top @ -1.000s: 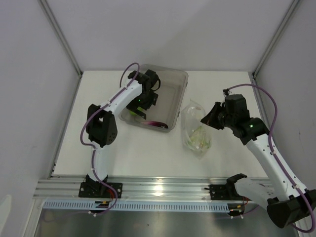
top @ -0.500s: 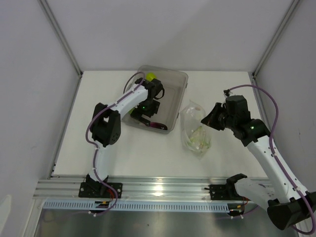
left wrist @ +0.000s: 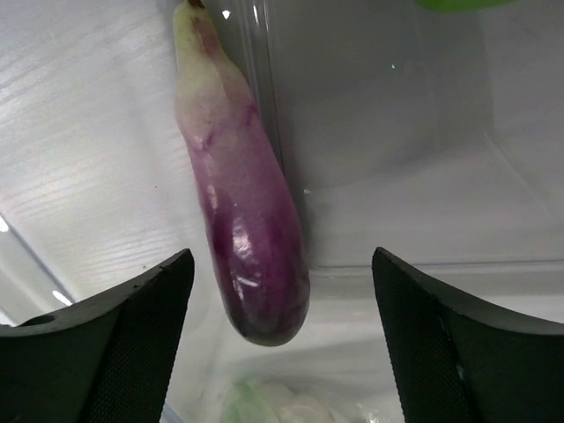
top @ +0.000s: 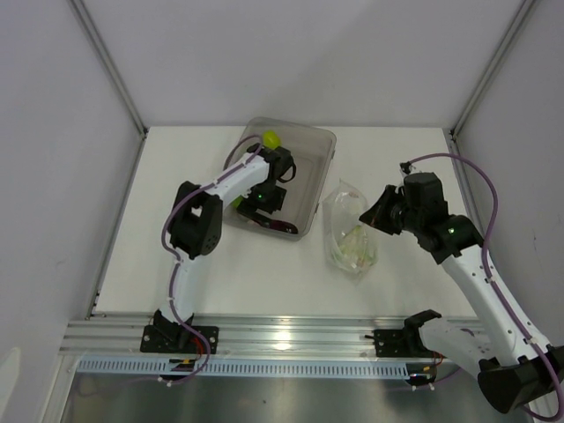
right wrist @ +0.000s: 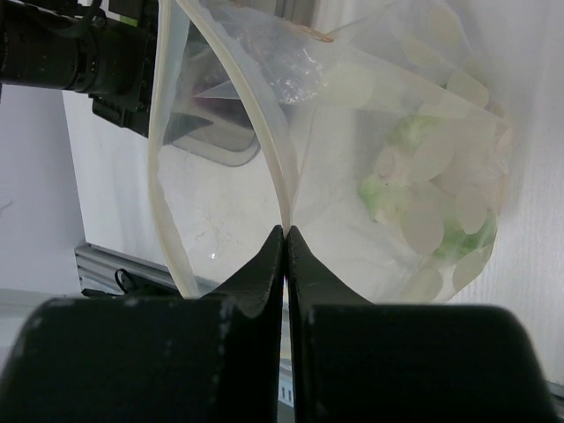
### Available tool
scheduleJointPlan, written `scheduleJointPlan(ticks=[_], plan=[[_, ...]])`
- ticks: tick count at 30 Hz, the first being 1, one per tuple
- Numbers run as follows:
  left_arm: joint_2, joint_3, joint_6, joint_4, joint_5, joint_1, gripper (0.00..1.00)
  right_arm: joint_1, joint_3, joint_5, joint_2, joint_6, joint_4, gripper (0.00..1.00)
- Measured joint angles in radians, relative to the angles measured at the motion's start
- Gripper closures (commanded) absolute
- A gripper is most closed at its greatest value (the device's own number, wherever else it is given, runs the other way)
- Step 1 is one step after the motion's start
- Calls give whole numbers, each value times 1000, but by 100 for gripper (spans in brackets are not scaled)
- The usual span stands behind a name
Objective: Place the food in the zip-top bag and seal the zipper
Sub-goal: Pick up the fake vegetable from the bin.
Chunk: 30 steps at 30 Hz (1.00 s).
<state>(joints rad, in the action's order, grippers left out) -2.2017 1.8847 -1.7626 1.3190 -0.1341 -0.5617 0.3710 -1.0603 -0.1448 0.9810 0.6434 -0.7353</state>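
Two fingers (left wrist: 132, 308) of the left gripper (left wrist: 282, 260) stand wide apart either side of the purple eggplant (left wrist: 247, 229), not touching it, in the grey tray (top: 322, 145). A green fruit (top: 270, 138) lies at the tray's far-left corner. The right gripper (right wrist: 285, 231) is pinched closed on the mouth edge of the zip-top bag (right wrist: 352, 132), which holds pale green-and-white food (right wrist: 388, 181).

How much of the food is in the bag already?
Some white-and-green food already sits in the bag. The right gripper pinches the bag's zipper; the left gripper hangs open over the eggplant in the tray. Left: eggplant, two green items, then sealing.
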Motion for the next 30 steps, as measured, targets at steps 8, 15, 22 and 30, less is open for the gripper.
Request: scheduleJointPlan(ticks=[8, 15, 22, 30], plan=[[-36, 0, -4, 2, -2, -13, 25, 0, 1, 0, -16, 0, 0, 100], [-43, -8, -10, 8, -12, -34, 50, 0, 8, 0, -16, 0, 0, 100], [-42, -8, 9, 11, -51, -50, 73, 0, 8, 1, -16, 1, 0, 100], [31, -10, 75, 11, -156, -77, 99, 0, 8, 1, -16, 10, 0, 100]])
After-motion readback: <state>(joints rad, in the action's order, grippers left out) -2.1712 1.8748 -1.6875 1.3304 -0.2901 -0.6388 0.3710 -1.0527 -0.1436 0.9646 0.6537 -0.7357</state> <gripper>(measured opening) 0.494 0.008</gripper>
